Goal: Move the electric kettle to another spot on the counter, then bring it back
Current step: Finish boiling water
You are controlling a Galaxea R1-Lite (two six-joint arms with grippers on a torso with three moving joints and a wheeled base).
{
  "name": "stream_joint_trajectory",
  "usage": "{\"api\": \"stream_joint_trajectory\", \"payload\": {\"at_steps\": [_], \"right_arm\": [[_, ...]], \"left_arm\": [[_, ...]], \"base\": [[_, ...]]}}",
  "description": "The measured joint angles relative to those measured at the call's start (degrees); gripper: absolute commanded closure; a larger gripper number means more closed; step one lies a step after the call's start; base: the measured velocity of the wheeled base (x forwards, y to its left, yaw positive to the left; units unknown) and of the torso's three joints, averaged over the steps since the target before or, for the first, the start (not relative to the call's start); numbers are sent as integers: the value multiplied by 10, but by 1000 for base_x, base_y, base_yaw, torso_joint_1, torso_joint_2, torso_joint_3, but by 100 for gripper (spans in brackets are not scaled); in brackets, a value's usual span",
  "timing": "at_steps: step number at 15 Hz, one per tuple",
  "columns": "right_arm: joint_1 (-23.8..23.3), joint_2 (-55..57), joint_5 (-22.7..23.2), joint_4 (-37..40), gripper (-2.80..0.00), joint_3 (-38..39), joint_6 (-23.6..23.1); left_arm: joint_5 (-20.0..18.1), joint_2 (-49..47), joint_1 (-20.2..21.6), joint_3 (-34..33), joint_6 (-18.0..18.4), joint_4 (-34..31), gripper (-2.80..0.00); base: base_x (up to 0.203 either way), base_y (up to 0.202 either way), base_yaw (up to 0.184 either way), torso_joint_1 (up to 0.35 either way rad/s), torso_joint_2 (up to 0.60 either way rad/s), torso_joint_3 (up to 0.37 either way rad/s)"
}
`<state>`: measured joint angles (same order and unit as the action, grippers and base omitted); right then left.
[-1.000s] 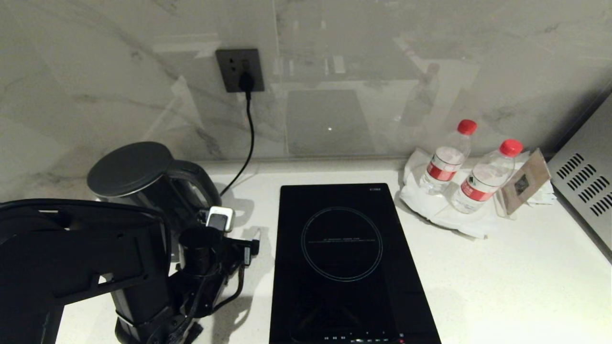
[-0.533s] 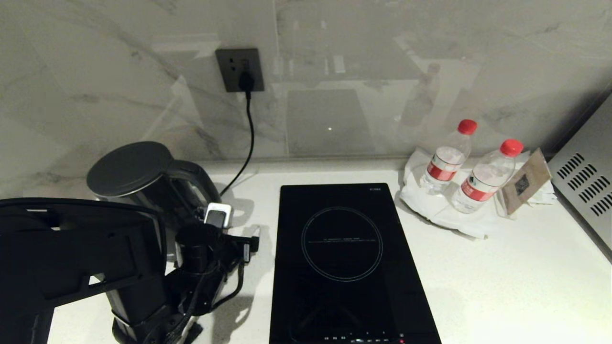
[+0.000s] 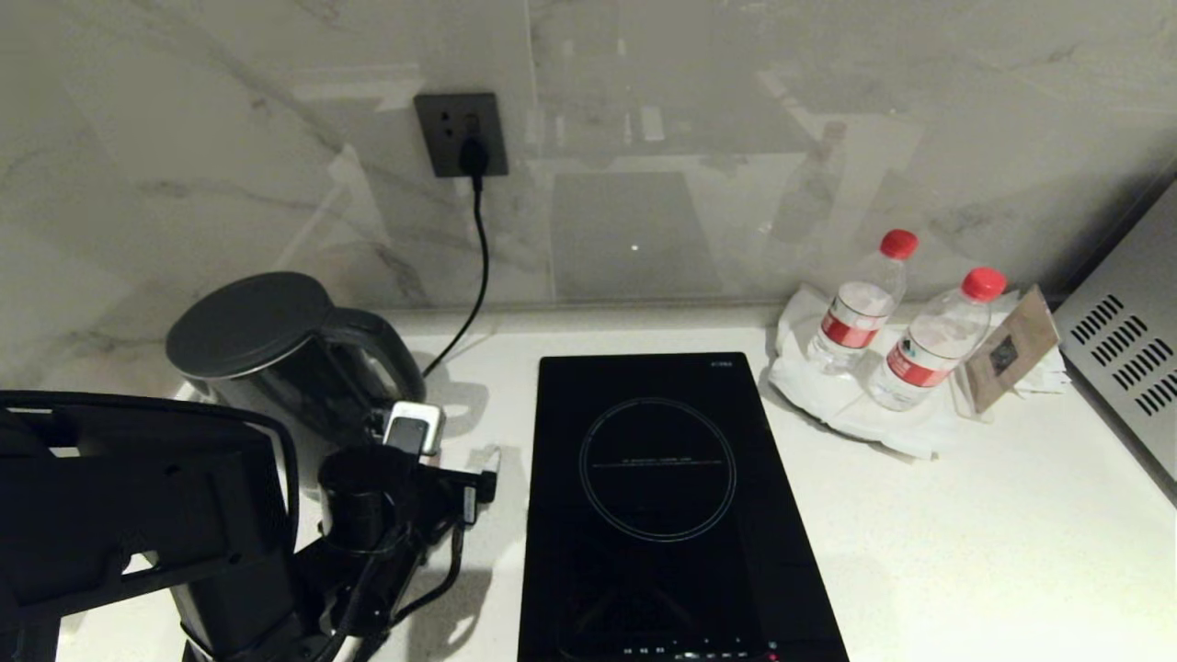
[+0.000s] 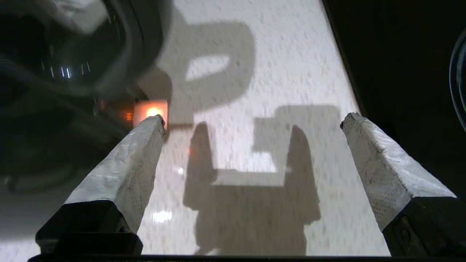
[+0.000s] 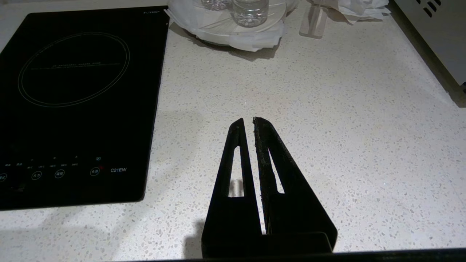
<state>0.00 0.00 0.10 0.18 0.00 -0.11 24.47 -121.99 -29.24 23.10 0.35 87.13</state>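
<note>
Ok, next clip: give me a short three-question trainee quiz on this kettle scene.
1. True or false: the left tool is shut on the electric kettle.
2. What sits right of the induction hob: A) water bottles, B) a frying pan, C) a toaster?
3. Fill in: the right tool hovers shut above the bare ____.

Key: 1 false, it is open and empty beside the kettle; 2 A; 3 counter.

Head cam up high, looking down over the counter toward the wall. Both wrist cams low, peering past their fingers; hob shared with the right one.
</note>
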Motion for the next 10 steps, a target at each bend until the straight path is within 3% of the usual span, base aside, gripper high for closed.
{"api": "stream_joint_trajectory", "payload": {"at_steps": [5,10], "right_arm": [[0,0,0,0,0,0,0],[0,0,0,0,0,0,-1]], "left_arm": [[-2,-2,-13,-48,-11,0,-280],[0,-32,-21,-33,-18,0,-280]], "base": [[0,0,0,0,0,0],[0,0,0,0,0,0]]}}
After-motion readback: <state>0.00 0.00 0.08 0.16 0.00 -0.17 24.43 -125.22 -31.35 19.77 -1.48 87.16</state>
